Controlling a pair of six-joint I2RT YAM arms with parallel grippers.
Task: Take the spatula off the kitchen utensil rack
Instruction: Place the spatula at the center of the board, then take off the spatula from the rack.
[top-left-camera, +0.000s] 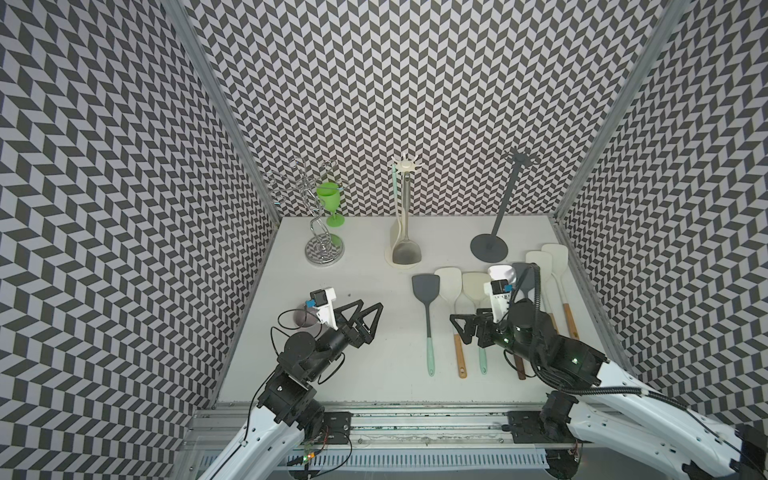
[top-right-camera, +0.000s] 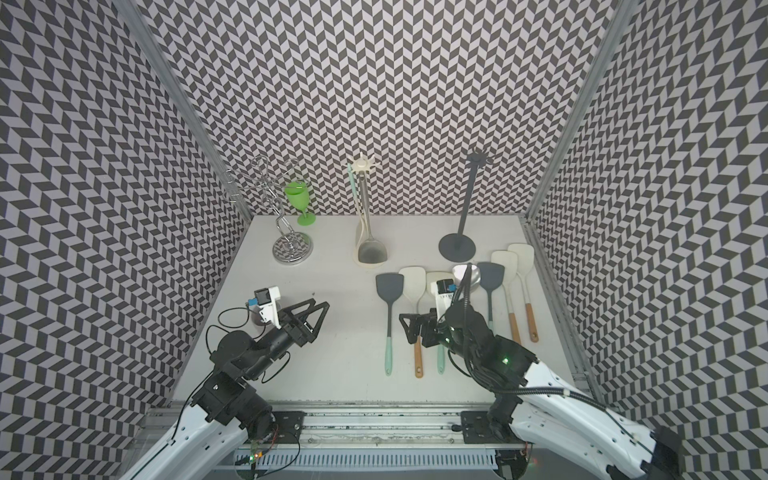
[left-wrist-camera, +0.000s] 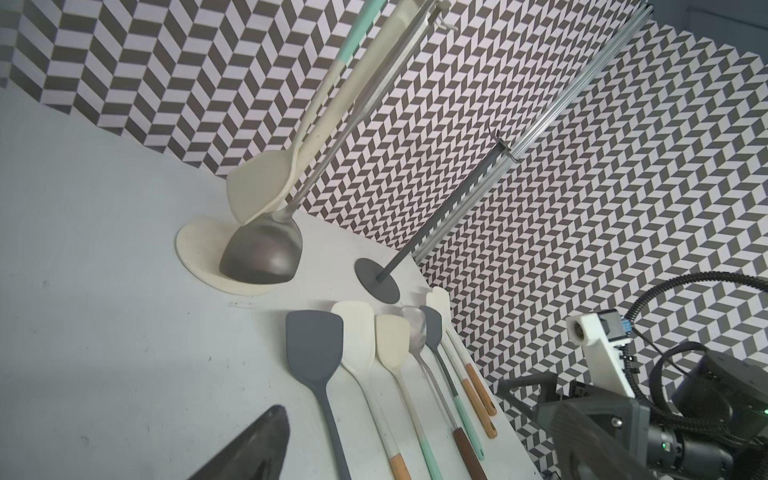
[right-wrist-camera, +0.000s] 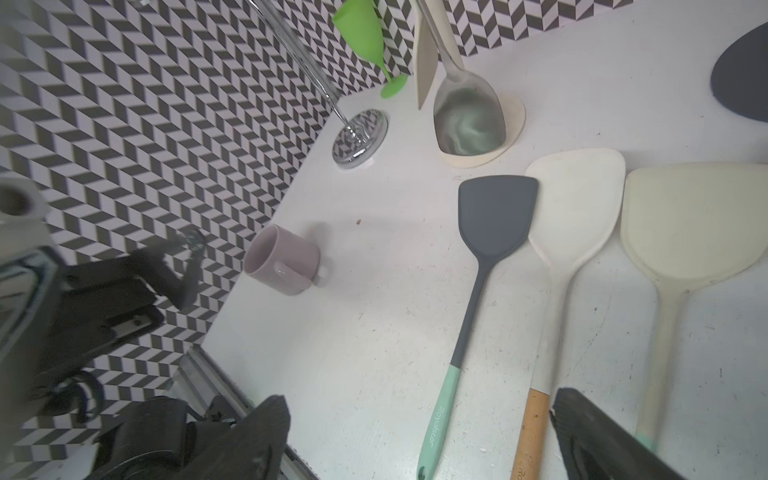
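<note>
Left gripper (top-left-camera: 369, 303) and right gripper (top-left-camera: 461, 328) gape empty; tugging the cream spatula (left-wrist-camera: 257, 183) sideways could topple its utensil rack (top-left-camera: 405, 166).

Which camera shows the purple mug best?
The right wrist view: the mug stands upright, fully visible. In both top views the left arm mostly hides it. The left wrist view misses it.

Dark grey and white chevrons cover the walls (top-left-camera: 415, 83); the bench (top-left-camera: 332, 282) is plain white. The left end effector (top-left-camera: 371, 303) and right end effector (top-left-camera: 459, 329) are black. Just beside the right one lies a dark grey spatula (top-left-camera: 426, 286) with a mint handle; beyond it, a cream rack (top-left-camera: 404, 166) and a dark grey rack (top-left-camera: 489, 248). Beyond the left one, a bright green goblet (top-left-camera: 328, 195).
</note>
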